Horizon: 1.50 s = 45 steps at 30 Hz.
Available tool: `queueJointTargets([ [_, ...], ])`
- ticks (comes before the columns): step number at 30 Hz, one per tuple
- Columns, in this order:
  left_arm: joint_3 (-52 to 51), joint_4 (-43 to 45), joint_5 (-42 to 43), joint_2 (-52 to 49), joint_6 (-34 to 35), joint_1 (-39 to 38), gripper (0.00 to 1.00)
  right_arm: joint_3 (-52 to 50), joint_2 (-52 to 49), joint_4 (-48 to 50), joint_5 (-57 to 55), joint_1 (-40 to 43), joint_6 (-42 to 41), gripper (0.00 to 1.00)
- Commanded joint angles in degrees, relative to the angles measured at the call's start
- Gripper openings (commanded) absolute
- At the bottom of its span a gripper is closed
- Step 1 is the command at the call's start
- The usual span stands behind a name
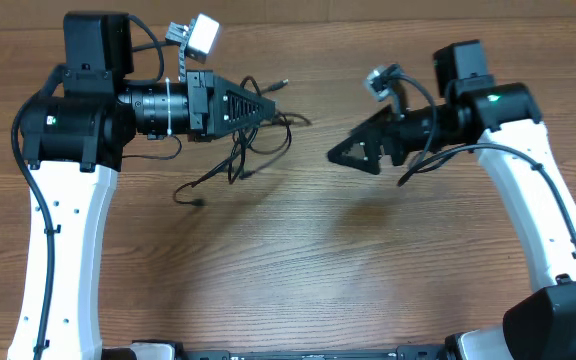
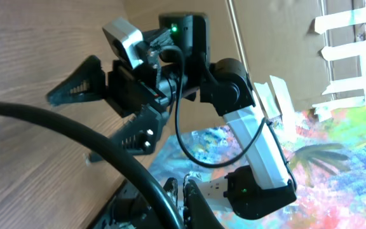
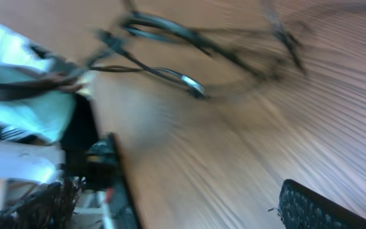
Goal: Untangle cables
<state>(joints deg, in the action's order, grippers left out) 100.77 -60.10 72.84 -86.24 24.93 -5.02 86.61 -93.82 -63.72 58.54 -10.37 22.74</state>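
The left arm (image 1: 63, 230) is being stretched toward the right, the left gripper (image 1: 268, 106) being held pinched closed. The right arm (image 1: 528, 200) is being bent at the elbow, the right gripper (image 1: 353, 152) being pointed left, jaws being held wide apart.

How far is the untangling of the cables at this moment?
Done: nothing visible; the cables are one tangled bunch. In hand: the left tool is shut, apparently pinching them; the right tool is open, clear of them. Left: pulling every cord apart.
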Motion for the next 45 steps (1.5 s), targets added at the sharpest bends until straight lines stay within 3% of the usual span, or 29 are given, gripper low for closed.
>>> queueJointTargets([
  [1, 1.0, -1.6, -1.0, -0.3, -5.3, -2.3, 0.04, -0.8, 0.5, 3.5, 9.7, -4.1, -5.0, 1.00],
  [6, 1.0, -2.1, -4.3, -0.3, -9.6, -7.1, 0.04, -0.8, 0.4, 12.8, 2.9, -11.0, -15.4, 0.99],
  [8, 1.0, -2.3, -4.4, -0.2, -9.7, -7.8, 0.04, -0.8, 0.4, 15.5, 0.2, -13.0, -15.4, 0.71],
  [10, 1.0, -2.7, -4.2, -0.3, -9.5, -7.7, 0.04, -0.8, 0.3, 16.5, -2.6, -14.3, -15.4, 0.14],
  [11, 1.0, -2.9, -4.2, -0.3, -9.5, -7.6, 0.04, -0.8, 0.3, 16.5, -4.4, -14.9, -15.2, 0.09],
  [13, 1.0, -3.2, -4.2, -0.2, -9.5, -7.2, 0.04, -0.9, 0.2, 16.3, -7.7, -15.6, -15.2, 0.32],
  [14, 1.0, -3.3, -4.2, -0.2, -9.5, -7.0, 0.04, -0.9, 0.2, 16.0, -8.5, -15.9, -15.2, 0.37],
  [15, 1.0, -3.3, -4.2, -0.2, -9.5, -6.8, 0.04, -0.9, 0.1, 15.6, -8.9, -16.0, -15.1, 0.32],
  [16, 1.0, -3.4, -4.2, -0.2, -9.5, -6.5, 0.04, -0.9, 0.0, 15.4, -9.0, -16.2, -14.7, 0.07],
  [20, 1.2, -3.4, -3.8, -0.2, -9.1, -5.3, 0.04, -0.9, -0.7, 14.4, -10.2, -16.2, -14.4, 0.04],
  [21, 1.5, -3.4, -3.8, -0.2, -9.0, -4.8, 0.04, -0.9, -0.9, 14.1, -10.6, -16.2, -14.3, 0.06],
  [22, 1.8, -3.4, -3.8, -0.2, -9.0, -4.3, 0.04, -0.9, -1.2, 13.8, -10.8, -16.2, -14.3, 0.34],
  [23, 2.2, -3.5, -3.8, -0.2, -9.0, -3.9, 0.04, -0.9, -1.5, 13.6, -10.8, -16.2, -14.4, 0.79],
  [24, 2.7, -3.6, -3.8, -0.2, -9.1, -3.7, 0.04, -0.9, -1.7, 13.5, -10.8, -16.2, -14.4, 1.00],
  [29, 4.7, -3.7, -3.9, -0.2, -9.9, -3.6, 0.04, -0.9, -2.4, 14.3, -12.1, -16.2, -15.5, 1.00],
  [40, 9.7, -6.1, -4.9, -0.2, -10.8, -3.6, 0.04, -0.9, -2.8, 23.6, -16.1, -14.4, -35.7, 1.00],
  [45, 9.7, -6.1, -5.0, -0.2, -10.8, -3.6, 0.04, -0.9, -2.8, 30.7, -16.2, -14.4, -49.1, 1.00],
])
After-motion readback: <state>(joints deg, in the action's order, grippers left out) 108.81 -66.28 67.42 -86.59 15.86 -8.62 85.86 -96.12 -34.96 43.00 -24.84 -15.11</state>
